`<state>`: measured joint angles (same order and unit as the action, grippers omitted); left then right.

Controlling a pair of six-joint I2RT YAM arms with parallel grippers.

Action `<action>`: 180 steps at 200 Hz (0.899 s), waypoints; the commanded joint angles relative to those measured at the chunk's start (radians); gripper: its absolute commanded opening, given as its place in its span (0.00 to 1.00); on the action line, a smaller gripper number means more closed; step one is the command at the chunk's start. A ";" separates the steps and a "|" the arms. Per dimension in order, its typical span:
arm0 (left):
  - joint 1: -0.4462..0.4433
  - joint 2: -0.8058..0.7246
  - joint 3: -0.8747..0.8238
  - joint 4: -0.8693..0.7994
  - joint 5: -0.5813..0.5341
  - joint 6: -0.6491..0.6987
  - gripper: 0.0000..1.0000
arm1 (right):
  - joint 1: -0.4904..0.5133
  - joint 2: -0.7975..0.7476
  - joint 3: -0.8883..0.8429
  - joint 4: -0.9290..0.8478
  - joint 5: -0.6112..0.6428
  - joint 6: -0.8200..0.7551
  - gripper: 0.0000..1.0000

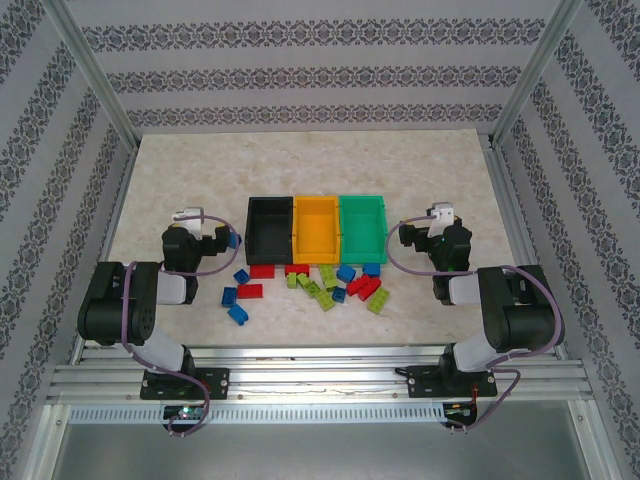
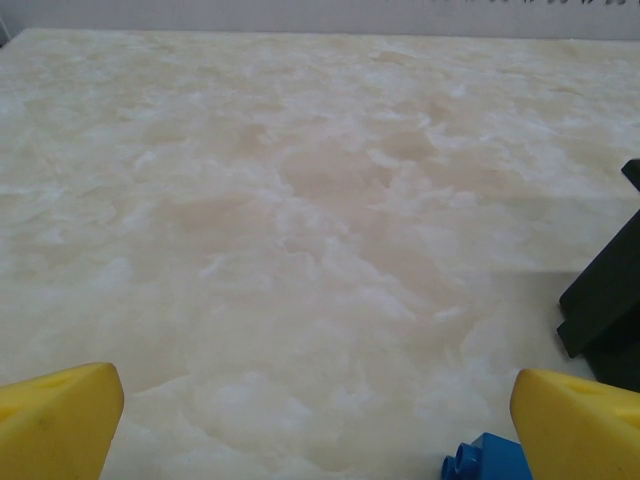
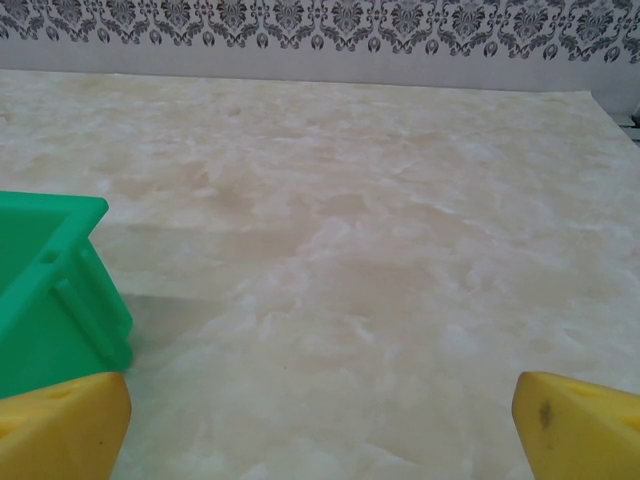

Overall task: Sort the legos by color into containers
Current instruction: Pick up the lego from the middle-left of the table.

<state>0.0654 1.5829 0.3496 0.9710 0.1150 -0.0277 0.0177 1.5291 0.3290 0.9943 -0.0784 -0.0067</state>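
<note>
The legos (image 1: 310,283) lie scattered at the centre of the top view, just below a row of black bin (image 1: 270,200), orange bin (image 1: 316,199) and green bin (image 1: 362,198), with the left gripper (image 1: 218,237) mid-left and the right gripper (image 1: 420,237) mid-right, both spread wide and empty.

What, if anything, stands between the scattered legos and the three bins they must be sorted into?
Nothing visible does. The legos lie loose on the table just on the near side of the black bin, orange bin and green bin, whose tops are open. Only each bin's near wall must be lifted over.
</note>
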 commanded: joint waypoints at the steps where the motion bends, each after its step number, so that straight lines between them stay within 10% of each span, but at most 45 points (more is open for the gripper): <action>1: -0.010 -0.002 -0.038 0.118 -0.034 -0.017 0.99 | 0.022 -0.017 -0.028 0.061 0.018 -0.023 0.98; 50: -0.012 -0.192 -0.054 -0.024 -0.071 -0.026 0.99 | 0.088 -0.304 -0.056 -0.131 0.124 -0.047 0.98; 90: -0.009 -0.421 0.052 -0.470 -0.131 -0.227 0.99 | 0.050 -0.649 0.003 -0.535 0.139 0.313 0.98; 136: -0.001 -0.413 0.294 -1.057 0.107 -0.413 0.99 | 0.055 -0.455 0.247 -0.903 -0.149 0.450 0.98; 180: -0.004 -0.197 0.523 -1.440 0.272 -0.390 0.99 | 0.181 -0.381 0.184 -0.854 0.017 0.447 0.93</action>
<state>0.0654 1.2957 0.7906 -0.1215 0.2615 -0.3946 0.1478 1.1538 0.5632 0.1741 -0.1444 0.4068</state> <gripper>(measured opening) 0.995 0.930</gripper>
